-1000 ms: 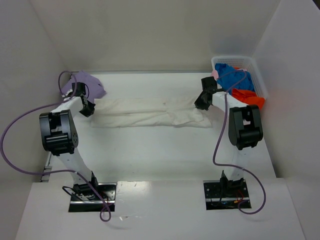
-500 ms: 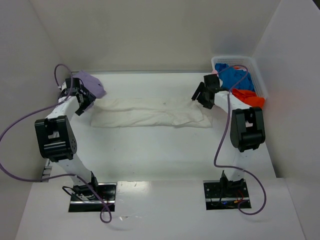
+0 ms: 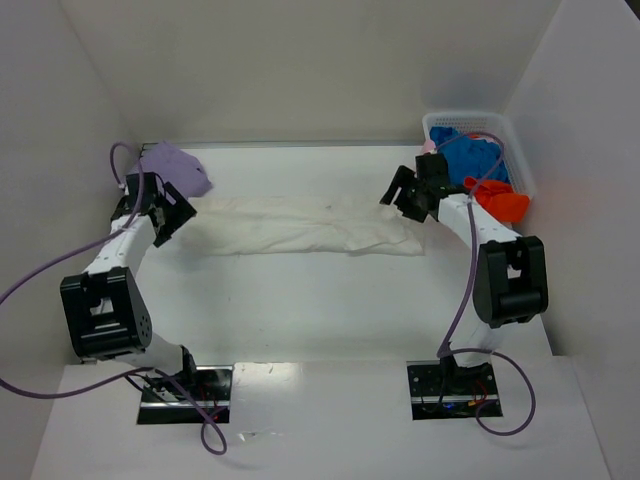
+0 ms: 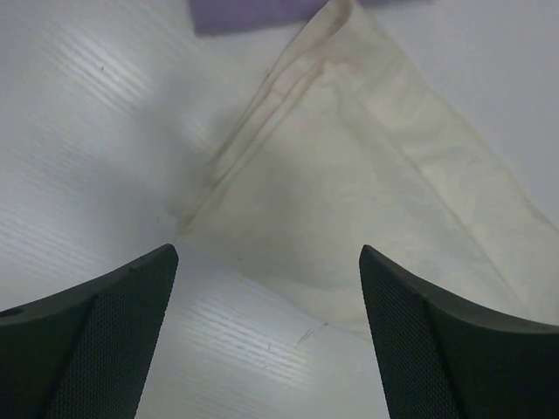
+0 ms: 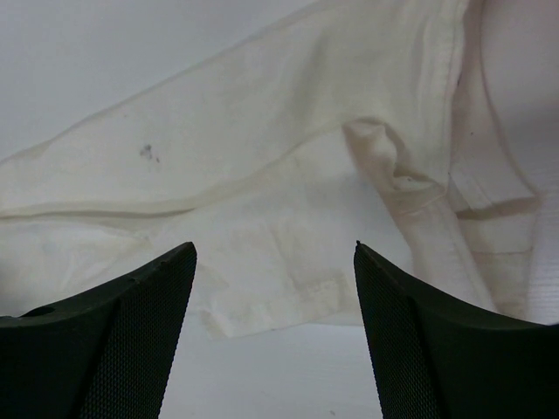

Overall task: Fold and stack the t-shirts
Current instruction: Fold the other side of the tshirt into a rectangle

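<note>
Lying mid-frame on the table [image 3: 300,300], the off-white t-shirt [image 3: 300,226] is ungripped; left gripper [image 3: 170,214] and right gripper [image 3: 400,196] jaws stand released, empty.

Left claw [image 4: 266,250] and right claw [image 5: 274,245] released the off-white shirt [image 3: 300,225].

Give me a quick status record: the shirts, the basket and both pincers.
off-white shirt: lies crosswise mid-table as a long, narrow strip
lavender shirt: far left of the table, by the strip's left end
basket: far right corner, holds a blue shirt and an orange-red shirt
left pincer: open, over the strip's left end, holding nothing
right pincer: open, over the strip's right end, holding nothing
</note>
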